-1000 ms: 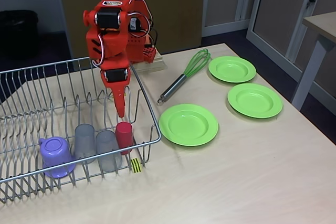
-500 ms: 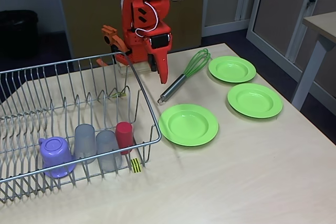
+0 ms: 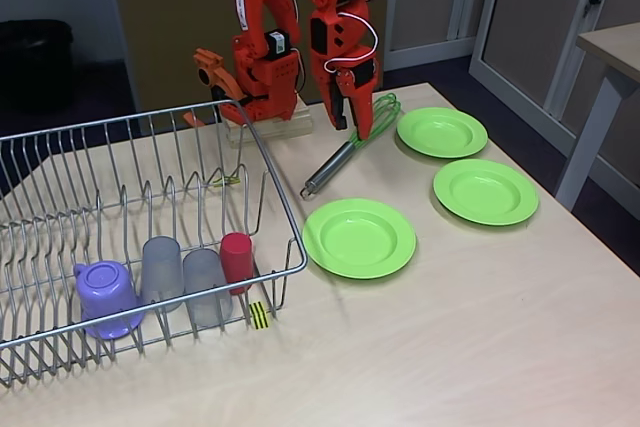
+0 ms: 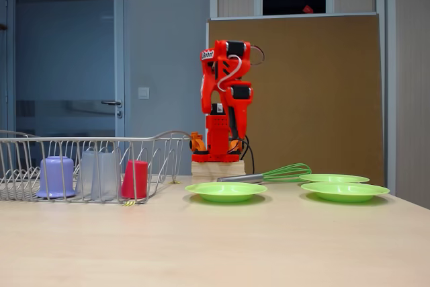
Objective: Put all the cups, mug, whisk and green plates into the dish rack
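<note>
The whisk (image 3: pixel 343 155) (image 4: pixel 269 174) lies on the table, green loops toward the back right. My gripper (image 3: pixel 362 133) (image 4: pixel 236 134) points down just above its loops, partly open and holding nothing. Three green plates lie flat on the table: one near the rack (image 3: pixel 359 237) (image 4: pixel 226 191), one at mid right (image 3: pixel 486 191) (image 4: pixel 344 191), and one at the back (image 3: pixel 442 132) (image 4: pixel 334 179). In the dish rack (image 3: pixel 291 239) (image 4: pixel 161 140) stand the purple mug (image 3: pixel 105 297) (image 4: pixel 56 176), two grey cups (image 3: pixel 161 269) (image 3: pixel 205 285) (image 4: pixel 99 175) and the red cup (image 3: pixel 237 259) (image 4: pixel 135 179), all upside down.
The arm's base sits on a wooden block (image 3: pixel 270 127) at the back of the table. A yellow-and-black tag (image 3: pixel 259 315) marks the rack's near corner. The rack's left prongs (image 3: pixel 60 197) hold nothing. Bare tabletop (image 3: pixel 450 347) lies in front of the plates.
The arm has swung from over the red cup to above the whisk. The cups, mug, plates and whisk have not moved.
</note>
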Tool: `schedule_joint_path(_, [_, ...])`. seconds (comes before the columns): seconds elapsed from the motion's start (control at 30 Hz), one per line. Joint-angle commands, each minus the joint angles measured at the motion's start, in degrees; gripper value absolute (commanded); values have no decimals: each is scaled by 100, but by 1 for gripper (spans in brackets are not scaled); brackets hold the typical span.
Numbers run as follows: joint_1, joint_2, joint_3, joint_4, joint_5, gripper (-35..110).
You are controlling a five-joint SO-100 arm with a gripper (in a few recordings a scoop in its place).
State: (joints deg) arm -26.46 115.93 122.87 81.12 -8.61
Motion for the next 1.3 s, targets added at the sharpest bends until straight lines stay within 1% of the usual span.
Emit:
schedule_joint_path(0.0, [-404, 229, 413, -352, -88, 25])
schedule_joint_path(0.1, [-712, 141, 791, -791, 290, 31])
schedule_joint_path(0.2, [-914, 105, 1028, -1187, 431, 30])
schedule_joint_path(0.4, [-1072, 404, 1485, -1459, 633, 31])
schedule_joint_path(0.67, [-1389, 747, 2329, -2382, 870, 31])
schedule_joint_path(0.93, [-1397, 1195, 2936, -2848, 1037, 31])
schedule_joint_path(1.0, [-1371, 1239, 3067, -3129, 1178, 29])
schedule_joint_path(1.1, [-1354, 1107, 3129, -3955, 1898, 23])
schedule_joint_path(1.13, [-1362, 1002, 3103, -4298, 2364, 22])
schedule_joint_path(1.2, [-1441, 844, 3023, -4852, 3533, 24])
schedule_joint_path(1.27, [-1512, 694, 2927, -5370, 4570, 21])
